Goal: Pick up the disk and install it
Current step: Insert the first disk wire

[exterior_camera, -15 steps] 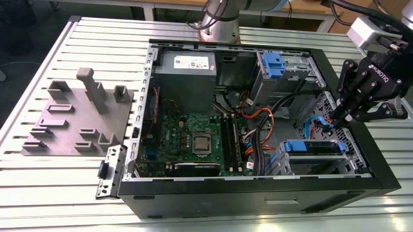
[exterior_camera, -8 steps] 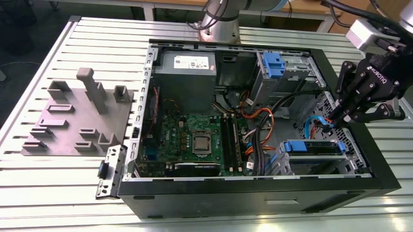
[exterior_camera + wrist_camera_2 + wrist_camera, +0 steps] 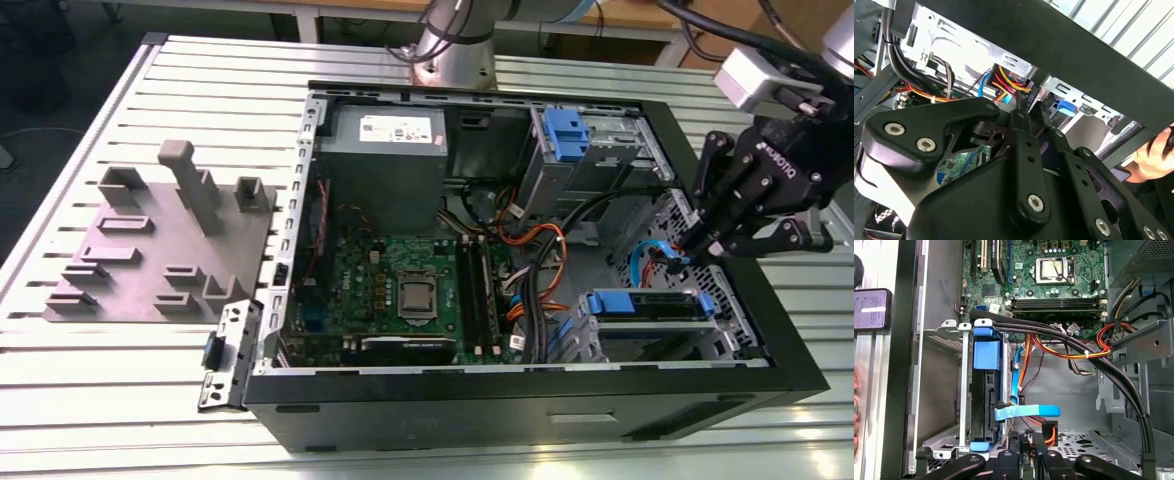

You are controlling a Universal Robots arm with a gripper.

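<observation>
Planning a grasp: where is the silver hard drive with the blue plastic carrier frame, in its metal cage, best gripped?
Probably the blue plastic carrier frame of the silver hard drive, at its broad end, approached from the open side of the black computer case. The metal cage covers the flat faces, and a blue cable plugs into the connector edge.

- Worktop (image 3: 80, 380): ribbed pale metal with a dull sheen.
- Case (image 3: 534, 412): matt black shell, with bare grey sheet metal inside.
- Block (image 3: 160, 250) near the worktop's edge on the exterior view's left: matt grey plastic.
- Disk (image 3: 986, 355): frame of smooth blue plastic, slightly glossy.
- Pincer (image 3: 705, 248): matt black, with bright metal screws.
- Cables (image 3: 1114, 375): smooth plastic sheaths, faintly glossy.
- Board (image 3: 400, 280): green, with a slight gloss.
</observation>
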